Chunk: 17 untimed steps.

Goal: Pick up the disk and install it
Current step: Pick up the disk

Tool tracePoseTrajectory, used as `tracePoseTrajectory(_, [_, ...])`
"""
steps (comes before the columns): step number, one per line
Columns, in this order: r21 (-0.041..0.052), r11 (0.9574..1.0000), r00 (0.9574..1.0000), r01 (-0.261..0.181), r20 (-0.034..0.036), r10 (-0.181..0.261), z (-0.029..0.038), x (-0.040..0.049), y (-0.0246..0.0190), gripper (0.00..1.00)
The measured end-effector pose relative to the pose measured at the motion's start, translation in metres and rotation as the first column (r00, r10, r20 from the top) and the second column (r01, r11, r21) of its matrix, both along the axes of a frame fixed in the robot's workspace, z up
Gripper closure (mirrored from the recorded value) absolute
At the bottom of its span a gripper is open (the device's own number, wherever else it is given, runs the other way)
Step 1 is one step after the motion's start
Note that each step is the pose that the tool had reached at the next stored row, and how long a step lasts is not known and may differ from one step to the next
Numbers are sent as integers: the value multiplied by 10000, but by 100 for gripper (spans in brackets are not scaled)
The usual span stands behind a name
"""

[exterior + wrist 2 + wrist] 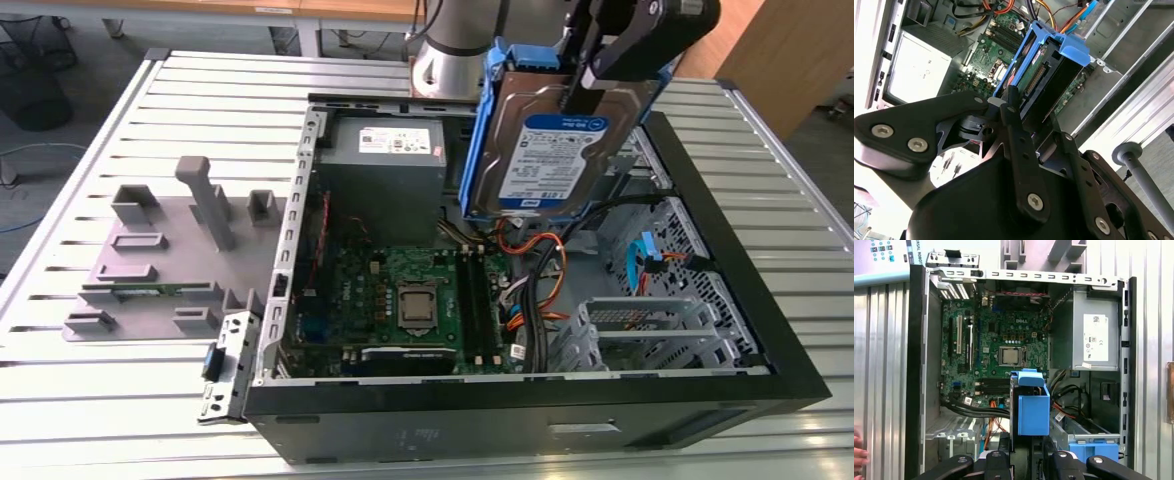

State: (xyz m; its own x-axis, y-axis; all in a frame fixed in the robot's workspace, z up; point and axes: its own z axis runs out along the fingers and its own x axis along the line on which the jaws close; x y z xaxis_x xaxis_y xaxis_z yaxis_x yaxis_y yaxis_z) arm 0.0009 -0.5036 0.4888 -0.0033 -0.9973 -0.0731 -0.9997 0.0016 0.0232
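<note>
Gripper (597,95) is clamped shut on the disk (550,150), gripping its upper end. The disk hangs on edge straight below the tool with the label side facing out in the exterior view and the blue carrier bracket framing it. In the second wrist view a finger (1016,140) presses against the carrier's side; no slip shows.

The held disk is over the open computer case (534,415), above the inside, not seated in anything. Its lower end sits near the orange cables (541,250); can't tell if it touches them. The motherboard (400,300) is below and to one side of the tool, and the power supply box (387,150) is just beside the disk. The silver drive cage (654,320) is lower down and off to the other side, apart from the disk. In the first wrist view a lone blue latch (1093,447) lies just beside the gripper's base.

Step judged: carrying the disk toward its bay, roughly mid-task.

To do it well:
- The grip is at one end only, so the load can swing; go slowly and avoid jerks.
- Hold the carrier square to the cage rails.
- Steer the lower edge clear of the cables and the board.
- Don't loosen the grip before the carrier is supported.

A person's hand (859,452) is at the table edge, well away from the tool; mind it.
</note>
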Motion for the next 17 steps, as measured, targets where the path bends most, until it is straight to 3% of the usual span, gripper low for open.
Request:
tracePoseTrajectory(9, [0, 10000, 10000, 1, 0, -1, 0, 0, -96, 65])
tracePoseTrajectory(17, [1, 10000, 10000, 1, 0, -1, 0, 0, -114, 65])
